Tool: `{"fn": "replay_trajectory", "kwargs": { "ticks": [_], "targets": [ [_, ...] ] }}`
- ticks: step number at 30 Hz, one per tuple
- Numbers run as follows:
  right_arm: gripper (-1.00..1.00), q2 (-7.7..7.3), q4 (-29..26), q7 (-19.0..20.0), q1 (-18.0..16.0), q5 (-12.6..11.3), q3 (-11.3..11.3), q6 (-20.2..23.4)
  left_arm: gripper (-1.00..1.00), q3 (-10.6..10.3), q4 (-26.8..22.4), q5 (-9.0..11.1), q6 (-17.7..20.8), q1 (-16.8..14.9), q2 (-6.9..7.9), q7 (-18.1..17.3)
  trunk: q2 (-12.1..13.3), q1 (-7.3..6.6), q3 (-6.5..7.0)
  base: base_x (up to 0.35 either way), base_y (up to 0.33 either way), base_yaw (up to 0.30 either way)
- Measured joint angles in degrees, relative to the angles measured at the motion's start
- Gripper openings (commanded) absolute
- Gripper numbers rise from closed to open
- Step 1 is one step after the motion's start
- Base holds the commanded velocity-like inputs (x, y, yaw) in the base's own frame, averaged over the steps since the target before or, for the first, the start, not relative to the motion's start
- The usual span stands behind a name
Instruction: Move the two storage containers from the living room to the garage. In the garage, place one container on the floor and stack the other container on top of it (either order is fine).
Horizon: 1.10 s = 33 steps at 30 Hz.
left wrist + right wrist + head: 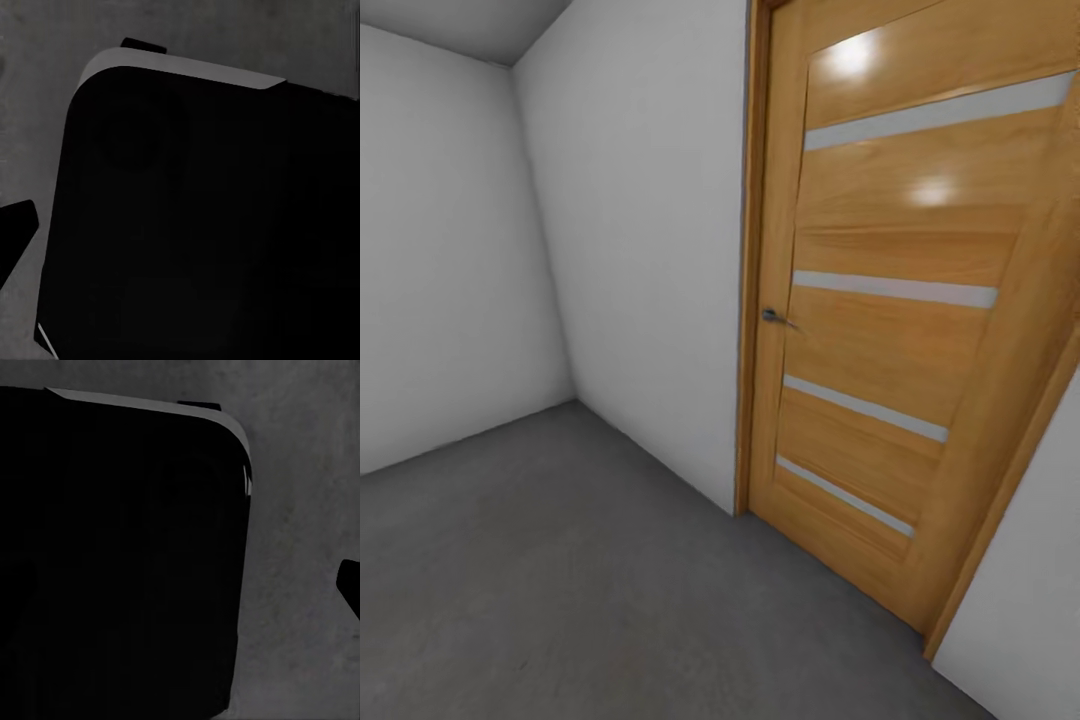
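Note:
I am in the garage, facing a corner of it. The two storage containers are out of view. The dark grey, rough floor (560, 580) spreads across the lower part of the head view. Both wrist views look down at this floor (45, 75) (300, 510) past my own black body (210, 225) (112, 555). A dark tip, perhaps a finger, pokes in at one edge of each wrist view, and it does not tell how the jaws stand.
A wooden door (900, 330) with pale horizontal strips and a metal handle (775, 317) stands shut on the right. Plain pale grey walls (650, 250) (440, 250) meet in a corner at the left. Another strip of wall (1030, 600) lies right of the door frame.

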Motion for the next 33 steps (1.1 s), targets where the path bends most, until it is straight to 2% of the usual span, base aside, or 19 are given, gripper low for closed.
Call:
{"fn": "replay_trajectory", "kwargs": {
  "ticks": [6, 17, 33],
  "targets": [
    [1.00, 0.05, 0.0, 0.0, 0.0, 0.0, 0.0, 0.0, 1.00, 0.0, 0.0, 0.0, 0.0, 0.0, 0.00, 0.0, 0.0, 0.00, 0.00, 0.313, 0.185, -0.266],
    [1.00, 0.01, 0.0, 0.0, 0.0, 0.0, 0.0, 0.1, 1.00, 0.0, -0.1, 0.0, 0.0, 0.0, 0.00, 0.0, 0.0, 0.00, 0.00, 0.295, 0.223, -0.072],
    [1.00, 0.00, 0.0, 0.0, 0.0, -0.1, -0.2, 0.1, 1.00, 0.0, -0.1, 0.0, 0.0, 0.0, 0.00, 0.0, 0.0, 0.00, 0.00, 0.285, 0.237, -0.277]
  ]
}}
